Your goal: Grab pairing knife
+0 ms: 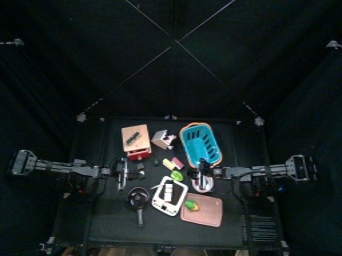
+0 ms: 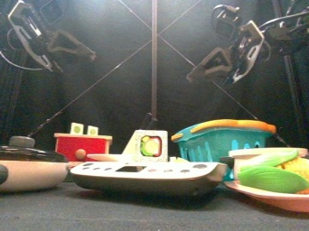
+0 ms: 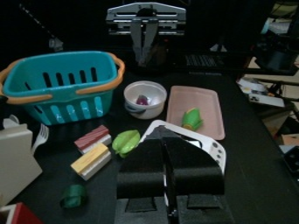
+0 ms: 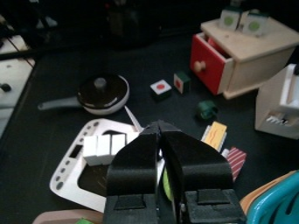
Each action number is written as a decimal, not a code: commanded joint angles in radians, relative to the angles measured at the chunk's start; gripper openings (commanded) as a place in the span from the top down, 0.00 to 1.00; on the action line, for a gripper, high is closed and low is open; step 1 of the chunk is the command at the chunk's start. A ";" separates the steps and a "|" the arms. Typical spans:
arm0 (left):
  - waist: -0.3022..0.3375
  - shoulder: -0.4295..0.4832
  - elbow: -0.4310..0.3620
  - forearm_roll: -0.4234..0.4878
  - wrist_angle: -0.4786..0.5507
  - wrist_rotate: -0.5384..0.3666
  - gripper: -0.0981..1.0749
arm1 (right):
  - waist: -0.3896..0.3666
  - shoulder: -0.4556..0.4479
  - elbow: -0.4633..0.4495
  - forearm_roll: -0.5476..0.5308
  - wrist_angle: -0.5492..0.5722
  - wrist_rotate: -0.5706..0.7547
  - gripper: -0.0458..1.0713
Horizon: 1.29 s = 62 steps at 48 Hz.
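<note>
I cannot make out the paring knife for certain. A thin pale strip (image 4: 132, 117) between the black pan (image 4: 101, 94) and the white scale (image 4: 100, 162) may be its blade. My left gripper (image 3: 170, 147) is shut and empty, held high above the scale (image 3: 187, 144) and the left middle of the table (image 1: 123, 178). My right gripper (image 4: 163, 131) is shut and empty, raised over the scale's right side (image 1: 205, 180). In the front view both hang well above the things, the left gripper (image 2: 49, 47) and the right gripper (image 2: 218, 63).
A blue basket (image 1: 201, 143) stands at the back right, a wooden box with a red drawer (image 1: 134, 138) at the back left. A white bowl (image 3: 145, 94) and a pink tray (image 3: 197, 109) with a green piece lie at the front right. Small toy foods (image 3: 100, 149) lie mid-table.
</note>
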 commanded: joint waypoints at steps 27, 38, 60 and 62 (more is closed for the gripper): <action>-0.017 0.021 0.038 -0.021 -0.009 0.008 0.60 | 0.003 0.348 -0.150 -0.143 0.018 -0.005 0.29; -0.017 0.021 0.046 -0.023 -0.009 0.006 0.55 | 0.003 0.408 -0.196 -0.218 0.087 -0.003 0.29; -0.017 0.020 0.049 -0.025 -0.009 0.006 0.55 | 0.003 0.476 -0.255 -0.279 0.132 -0.005 0.29; -0.017 0.021 0.049 -0.025 -0.009 0.006 0.55 | 0.003 0.479 -0.256 -0.278 0.132 -0.005 0.29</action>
